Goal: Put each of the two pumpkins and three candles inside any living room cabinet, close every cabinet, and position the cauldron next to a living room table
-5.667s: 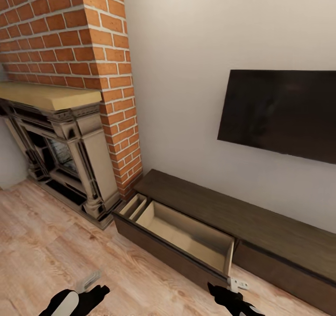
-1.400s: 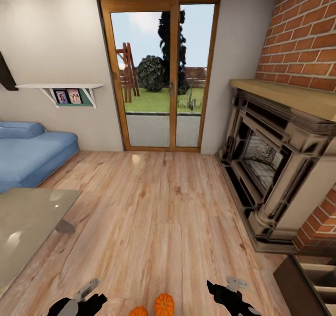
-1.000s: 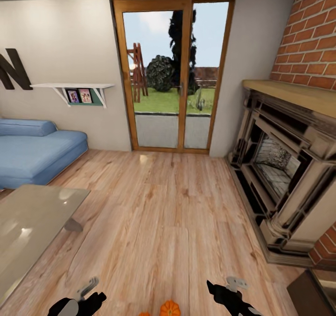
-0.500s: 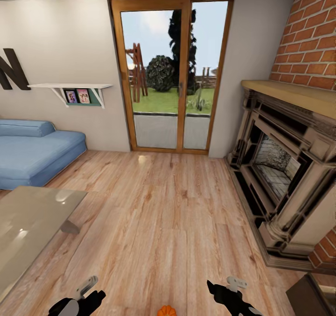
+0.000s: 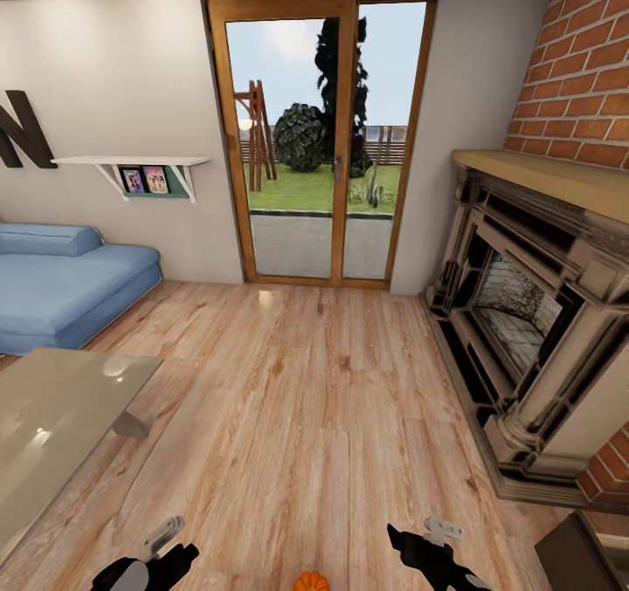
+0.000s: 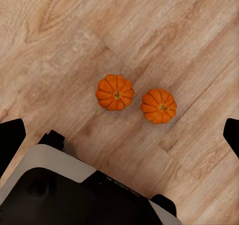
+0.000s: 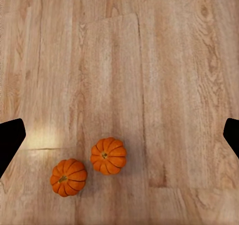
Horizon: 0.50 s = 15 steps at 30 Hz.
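We judge the task barely begun; both pumpkins [image 6: 115, 92] [image 6: 159, 106] sit side by side on the floor [image 6: 74, 45] beneath our left gripper [image 6: 119, 132] and right gripper [image 7: 119, 135], each spread wide and empty.

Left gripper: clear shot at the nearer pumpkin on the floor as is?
Probably yes. In the left wrist view both pumpkins sit on bare floor, apart from each other, nothing over them. The left gripper is open and empty, though well above them.

head forward over floor, wrists downward, sharing pumpkins [image 6: 115, 92]
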### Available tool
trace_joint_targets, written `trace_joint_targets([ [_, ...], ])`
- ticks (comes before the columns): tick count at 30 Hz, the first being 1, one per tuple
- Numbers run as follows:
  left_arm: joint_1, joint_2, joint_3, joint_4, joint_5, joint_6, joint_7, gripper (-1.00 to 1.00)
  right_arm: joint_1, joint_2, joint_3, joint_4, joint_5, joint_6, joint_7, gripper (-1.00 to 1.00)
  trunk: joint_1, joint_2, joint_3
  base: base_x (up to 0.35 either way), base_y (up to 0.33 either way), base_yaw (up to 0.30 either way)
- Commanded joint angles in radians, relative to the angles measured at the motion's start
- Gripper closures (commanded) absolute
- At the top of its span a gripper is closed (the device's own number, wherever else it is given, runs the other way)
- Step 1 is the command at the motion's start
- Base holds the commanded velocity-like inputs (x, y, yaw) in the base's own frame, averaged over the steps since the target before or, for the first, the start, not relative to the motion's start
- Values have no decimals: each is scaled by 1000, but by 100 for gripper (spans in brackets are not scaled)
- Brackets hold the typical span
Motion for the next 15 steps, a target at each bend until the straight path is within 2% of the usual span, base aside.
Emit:
trace_joint_targets([
  [1,-1,1,-6,-2,10,0,9,-100,-1,0,6,1,-11,-2,6,-100,1,-2,-2,0,0,0],
  [11,-1,3,-9,-2,11,0,3,-100,-1,0,5,-10,-19,6,4,-100,39,-72,-34,0,0,0],
  [15,-1,5,-11,-2,8,0,-62,-100,-1,-2,2,-10,-22,4,8,-100,54,-100,-46,0,0,0],
])
